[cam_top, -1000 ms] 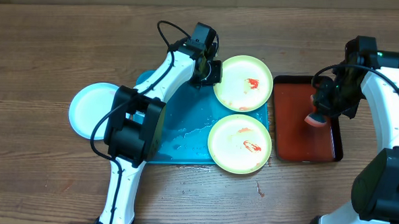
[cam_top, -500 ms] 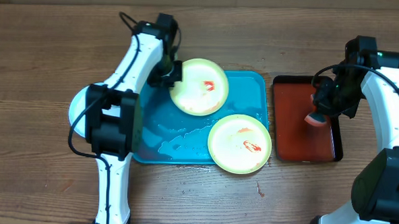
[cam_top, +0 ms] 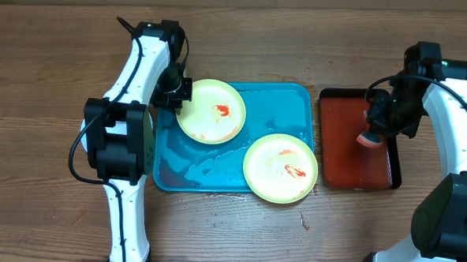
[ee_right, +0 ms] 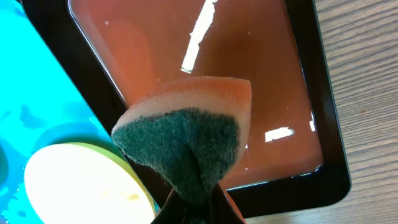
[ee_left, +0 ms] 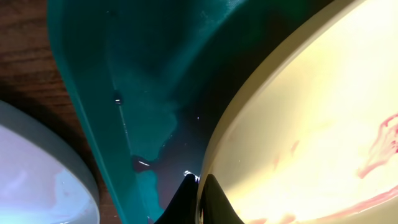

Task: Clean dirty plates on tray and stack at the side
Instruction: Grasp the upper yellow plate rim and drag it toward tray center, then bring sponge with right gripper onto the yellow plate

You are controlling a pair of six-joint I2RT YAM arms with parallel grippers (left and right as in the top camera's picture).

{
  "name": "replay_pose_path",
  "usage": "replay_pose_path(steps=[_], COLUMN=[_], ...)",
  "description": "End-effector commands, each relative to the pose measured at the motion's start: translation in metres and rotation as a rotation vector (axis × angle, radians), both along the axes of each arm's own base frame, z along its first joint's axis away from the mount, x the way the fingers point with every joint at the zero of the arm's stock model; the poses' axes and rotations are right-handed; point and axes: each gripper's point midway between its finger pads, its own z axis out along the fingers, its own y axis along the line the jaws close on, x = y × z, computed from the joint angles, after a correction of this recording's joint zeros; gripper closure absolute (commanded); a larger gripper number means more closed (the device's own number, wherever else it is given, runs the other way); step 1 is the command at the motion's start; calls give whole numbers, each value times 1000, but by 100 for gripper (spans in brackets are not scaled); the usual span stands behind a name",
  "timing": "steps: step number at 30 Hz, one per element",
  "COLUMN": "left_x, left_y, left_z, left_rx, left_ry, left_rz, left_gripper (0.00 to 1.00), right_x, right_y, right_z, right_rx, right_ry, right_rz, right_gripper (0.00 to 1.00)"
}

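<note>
My left gripper [cam_top: 180,94] is shut on the rim of a lime-rimmed plate [cam_top: 211,111] with a red smear, held over the left part of the turquoise tray [cam_top: 278,109]. In the left wrist view the jaws [ee_left: 199,186] pinch that plate's edge [ee_left: 298,124] above the tray [ee_left: 124,74]. A second lime-rimmed plate [cam_top: 280,168] lies at the tray's front right. The light blue plate [ee_left: 31,168] shows only in the left wrist view, left of the tray; overhead it is hidden under the arm. My right gripper [cam_top: 373,129] is shut on an orange and green sponge [ee_right: 186,137].
A dark red black-rimmed tray [cam_top: 354,164] with liquid stands right of the turquoise tray, under the sponge. The turquoise tray is wet with puddles [cam_top: 208,165]. Bare wooden table [cam_top: 46,75] lies all around.
My left gripper has dragged the smeared lime-rimmed plate from the tray's back right corner to its left side. The right arm and sponge have not moved.
</note>
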Motion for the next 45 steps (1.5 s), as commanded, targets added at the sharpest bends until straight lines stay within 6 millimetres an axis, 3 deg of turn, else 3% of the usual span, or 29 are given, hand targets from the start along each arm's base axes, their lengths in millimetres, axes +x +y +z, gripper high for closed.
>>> replay_pose_path(steps=[1,6,9,12,15,24,29,34,41,45], left_x=[3,-10,-14,-18,-14,-5,-3,-2,-1,-1], left_y=[-11,-11,-10,-10,-10,-11,-13,-14,-15,-15], left_z=[16,4,-7,-16,-19,-21,-21,-21,-21,-21], left_rx=[-47,-44,-44,-42,-40,-44,-52,-56,-63,-63], left_ry=[-36,13,23,31,13,-24,-31,-36,-40,-41], left_rz=[-80,-101,-96,-85,-68,-69,-61,-60,-60,-60], left_gripper=[96,95,96,96,96,96,96,96,96,96], right_x=[0,7,16,28,44,78,97,109,96,91], right_y=[0,9,27,54,93,198,243,272,305,319], right_z=[3,4,7,10,17,58,59,30,-38,-62], right_rx=[-10,33,75,103,117,182,197,190,185,181], right_ry=[-12,-40,-78,-126,-198,-365,-364,-296,-166,-143], right_rz=[6,13,48,64,117,282,359,402,458,485], right_gripper=[96,96,96,96,96,96,96,96,96,96])
